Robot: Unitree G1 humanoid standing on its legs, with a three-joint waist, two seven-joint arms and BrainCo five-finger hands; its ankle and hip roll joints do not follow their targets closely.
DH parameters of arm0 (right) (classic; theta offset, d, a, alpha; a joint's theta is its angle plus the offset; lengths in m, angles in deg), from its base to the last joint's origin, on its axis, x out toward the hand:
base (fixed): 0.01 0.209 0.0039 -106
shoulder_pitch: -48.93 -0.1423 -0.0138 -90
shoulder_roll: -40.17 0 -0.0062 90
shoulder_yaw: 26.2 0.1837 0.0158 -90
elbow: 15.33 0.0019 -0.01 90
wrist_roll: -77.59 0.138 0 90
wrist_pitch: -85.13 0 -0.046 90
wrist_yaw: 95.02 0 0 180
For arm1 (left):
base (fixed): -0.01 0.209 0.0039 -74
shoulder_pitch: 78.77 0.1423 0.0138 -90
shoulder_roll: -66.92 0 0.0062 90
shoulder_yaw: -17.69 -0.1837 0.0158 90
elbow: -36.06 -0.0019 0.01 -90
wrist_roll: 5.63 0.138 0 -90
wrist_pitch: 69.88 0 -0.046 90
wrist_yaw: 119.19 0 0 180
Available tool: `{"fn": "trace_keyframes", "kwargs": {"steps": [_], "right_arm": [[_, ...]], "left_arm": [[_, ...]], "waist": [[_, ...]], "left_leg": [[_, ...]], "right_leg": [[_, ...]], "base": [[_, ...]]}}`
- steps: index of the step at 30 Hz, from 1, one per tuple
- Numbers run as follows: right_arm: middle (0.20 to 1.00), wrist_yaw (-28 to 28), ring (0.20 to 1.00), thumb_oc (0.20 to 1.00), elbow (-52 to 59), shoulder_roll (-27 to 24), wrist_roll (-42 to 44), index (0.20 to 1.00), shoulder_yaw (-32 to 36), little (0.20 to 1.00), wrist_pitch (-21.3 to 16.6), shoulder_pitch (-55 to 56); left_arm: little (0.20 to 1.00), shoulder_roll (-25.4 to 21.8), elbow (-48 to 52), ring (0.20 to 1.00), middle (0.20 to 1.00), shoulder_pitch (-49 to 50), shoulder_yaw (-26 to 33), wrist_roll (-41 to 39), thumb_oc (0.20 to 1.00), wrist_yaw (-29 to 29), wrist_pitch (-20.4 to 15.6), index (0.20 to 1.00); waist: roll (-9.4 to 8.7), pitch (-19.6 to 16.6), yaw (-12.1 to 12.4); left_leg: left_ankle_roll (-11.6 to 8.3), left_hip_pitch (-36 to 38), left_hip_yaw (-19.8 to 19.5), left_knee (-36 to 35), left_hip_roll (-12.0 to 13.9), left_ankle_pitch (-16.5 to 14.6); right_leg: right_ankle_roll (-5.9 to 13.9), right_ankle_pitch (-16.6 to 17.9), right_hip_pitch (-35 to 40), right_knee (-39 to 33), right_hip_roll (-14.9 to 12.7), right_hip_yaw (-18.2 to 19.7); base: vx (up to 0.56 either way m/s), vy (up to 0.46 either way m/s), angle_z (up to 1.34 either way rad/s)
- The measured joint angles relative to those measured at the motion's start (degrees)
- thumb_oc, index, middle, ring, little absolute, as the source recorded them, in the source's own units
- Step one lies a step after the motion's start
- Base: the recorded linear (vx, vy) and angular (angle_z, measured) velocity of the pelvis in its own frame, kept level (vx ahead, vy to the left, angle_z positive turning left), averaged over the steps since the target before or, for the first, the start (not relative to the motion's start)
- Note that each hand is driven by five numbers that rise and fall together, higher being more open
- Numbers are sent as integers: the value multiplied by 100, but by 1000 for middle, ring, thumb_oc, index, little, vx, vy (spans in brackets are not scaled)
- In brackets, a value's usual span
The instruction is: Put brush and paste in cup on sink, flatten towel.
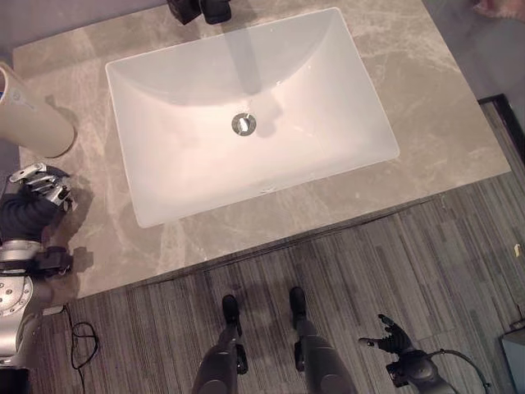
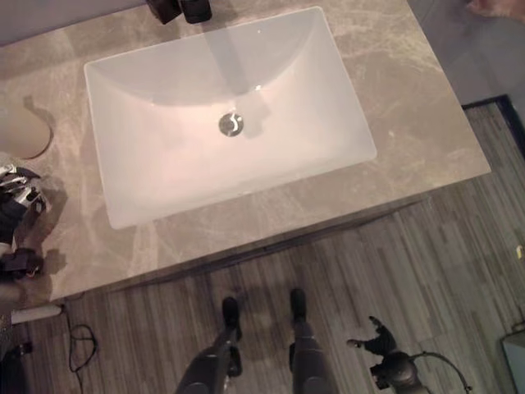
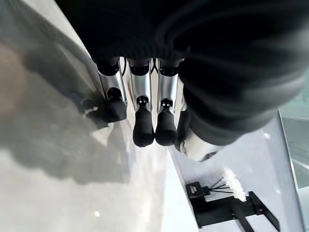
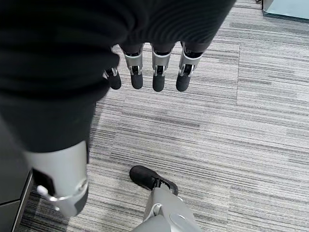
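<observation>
Low by the floor hangs the right hand [image 1: 395, 336], fingers relaxed; left hand [image 1: 43, 185] rests nearly closed on the counter [image 1: 443, 107] near the cup [image 1: 29, 111], probably light and rigid, best gripped around its side.

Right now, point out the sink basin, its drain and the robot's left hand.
sink basin [image 1: 189, 156], left eye view, bare white floor of the bowl.
drain [image 1: 244, 124], left eye view, centre of the metal ring.
left hand [image 1: 45, 185], left eye view, silver fingers.

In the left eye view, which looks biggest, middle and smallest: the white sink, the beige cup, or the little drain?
Largest to smallest:
1. White sink
2. Beige cup, partly cut off at the view's edge
3. Drain
</observation>
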Motion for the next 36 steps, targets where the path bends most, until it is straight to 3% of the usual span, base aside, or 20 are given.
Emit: {"fn": "trace_keyframes", "kwargs": {"steps": [6,11,17,29,34,36], "right_arm": [[1000,1,1000,1000,0,9,2,1000,0,1000,5,26],[1000,5,1000,1000,-124,58,62,1000,-2,1000,11,-15],[1000,3,1000,1000,-140,59,170,1000,-5,1000,12,4],[1000,1,1000,1000,-337,164,291,1000,-198,1000,14,-39],[1000,1,1000,1000,-170,240,292,1000,-244,1000,4,-52],[1000,3,1000,1000,-126,252,292,1000,-234,1000,1,-47]], "left_arm": [[200,-1,-258,200,200,-58,61,113,200,-86,187,200],[200,-61,-449,200,200,-941,-313,228,200,-266,218,200],[200,-254,-816,200,200,-1331,-385,264,200,-427,229,200],[200,-475,-1311,200,200,-2503,-947,256,200,-764,196,200],[200,-466,-749,200,200,-2063,-926,261,200,-753,167,200],[200,-350,-356,200,200,-1527,-575,268,200,-739,135,200]], "waist": [[33,-264,18],[-32,-372,-37],[-71,-395,-270],[-178,-372,-291],[-194,-362,-252],[-194,-362,-293]], "left_leg": [[2,-119,-28,1,-3,6],[-3,-308,-155,2,-2,60],[-3,-322,-140,2,18,62],[-14,-509,-159,2,19,72],[-15,-511,-165,2,20,70],[-16,-500,-166,1,19,69]], "right_leg": [[-14,11,-101,41,-2,-28],[-24,23,-230,46,3,-128],[-24,25,-254,46,23,-111],[-24,43,-431,46,23,-114],[-15,35,-427,47,23,-128],[-9,30,-419,46,18,-140]], "base": [[1,-3,3],[4,-13,10],[0,-2,-1],[1,-1,0],[0,0,0],[0,0,0]]}}
